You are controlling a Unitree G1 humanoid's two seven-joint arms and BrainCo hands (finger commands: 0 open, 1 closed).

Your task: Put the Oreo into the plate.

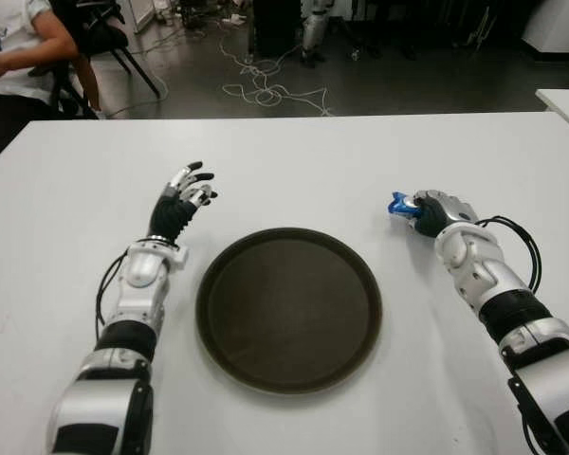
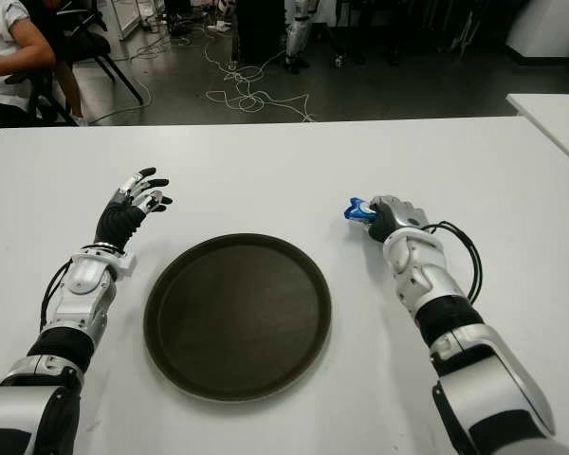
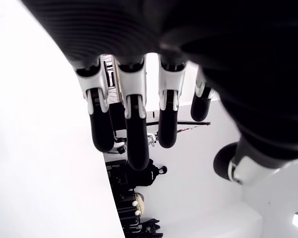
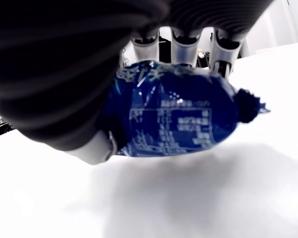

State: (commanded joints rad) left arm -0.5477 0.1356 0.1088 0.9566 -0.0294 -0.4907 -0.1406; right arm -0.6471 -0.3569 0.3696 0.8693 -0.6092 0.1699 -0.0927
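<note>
While the dark round plate (image 1: 288, 309) sits bare at the middle of the white table (image 1: 294, 161), the robot's right hand (image 1: 432, 212) is curled around the blue Oreo packet (image 4: 181, 116), well to the right of the plate and apart from its rim. The right wrist view shows the packet pinched between the fingers (image 4: 185, 45) above and the thumb below, its crimped end sticking out to one side and a soft shadow on the tabletop beneath it; whether the packet touches the table cannot be told. From the head camera only the packet's blue tip shows, poking out of the hand toward the plate's side. The left hand (image 1: 184, 197) is to the left of the plate, near its upper rim, fingers (image 3: 133, 134) spread and slightly bent, holding nothing. Beyond the table's far edge, loose cables (image 1: 266, 90) trail across the dark floor, and a seated person (image 1: 14, 47) is partly visible at the far left corner.
</note>
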